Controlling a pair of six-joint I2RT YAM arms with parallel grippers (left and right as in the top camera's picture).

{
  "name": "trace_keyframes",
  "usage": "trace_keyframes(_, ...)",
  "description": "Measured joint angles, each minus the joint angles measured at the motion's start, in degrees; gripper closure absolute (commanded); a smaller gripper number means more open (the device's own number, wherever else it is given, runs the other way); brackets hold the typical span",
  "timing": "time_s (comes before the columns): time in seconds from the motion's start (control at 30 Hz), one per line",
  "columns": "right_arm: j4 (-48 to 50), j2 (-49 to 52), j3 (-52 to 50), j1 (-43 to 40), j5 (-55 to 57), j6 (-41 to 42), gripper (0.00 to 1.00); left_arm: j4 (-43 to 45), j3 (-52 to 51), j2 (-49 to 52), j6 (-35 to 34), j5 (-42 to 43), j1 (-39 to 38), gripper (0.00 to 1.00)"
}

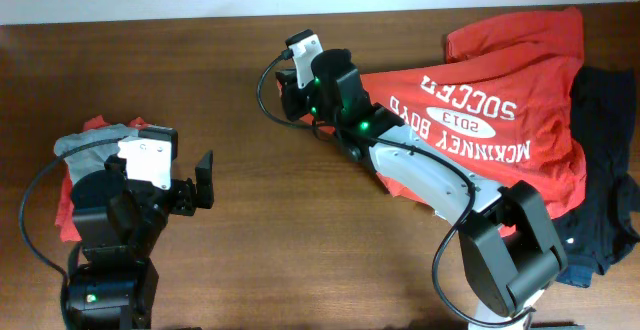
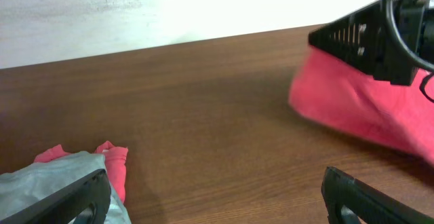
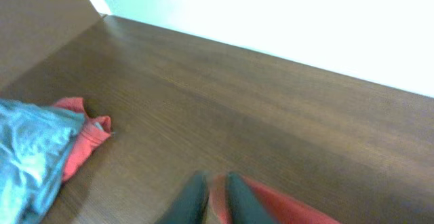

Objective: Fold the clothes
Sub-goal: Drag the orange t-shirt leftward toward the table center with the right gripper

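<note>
Evidently the T-shirt [image 1: 510,80] is spread print-up across the table's [image 1: 250,240] right half so that it can be flattened and folded. The right gripper [image 3: 217,200], reaching toward the table's middle, has the shirt's left edge drawn out that way. Its jaws stand only narrowly apart with red cloth between them, and I cannot tell whether they pinch it or have let it go. The white lettering [image 1: 470,110], upside down to the overhead camera, reads "McKINNEY BOYD SOCCER", curved around an oval holding "2013". A dark garment [image 1: 600,180] lies crumpled at the table's right edge, half under the shirt, probably waiting its turn. At the table's left edge a grey garment [image 1: 85,142] sits on a red garment [image 1: 68,200]; the stack looks like finished work set aside. The left gripper [image 2: 217,203] hovers high over the table's left part, just beside that stack, jaws spread wide and empty, presumably parked out of the way.
</note>
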Motion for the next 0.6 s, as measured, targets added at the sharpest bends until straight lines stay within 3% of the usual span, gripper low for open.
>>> trace_keyframes(0.2, -17.0, -0.5, 2.5, -3.4, 2.9, -1.5, 0.01, 0.1, 0.0, 0.1, 0.0, 0.0, 0.0, 0.01)
trace_keyframes(0.4, -42.0, -8.8, 3.3, -20.7, 9.2, -1.5, 0.01, 3.7, 0.1, 5.2, -1.6, 1.5, -3.1, 0.01)
trace_keyframes(0.6, -57.2, -12.4, 4.0, -39.2, 7.1, 0.8, 0.01, 10.0, 0.2, 15.4, -6.7, 3.6, -11.5, 0.01)
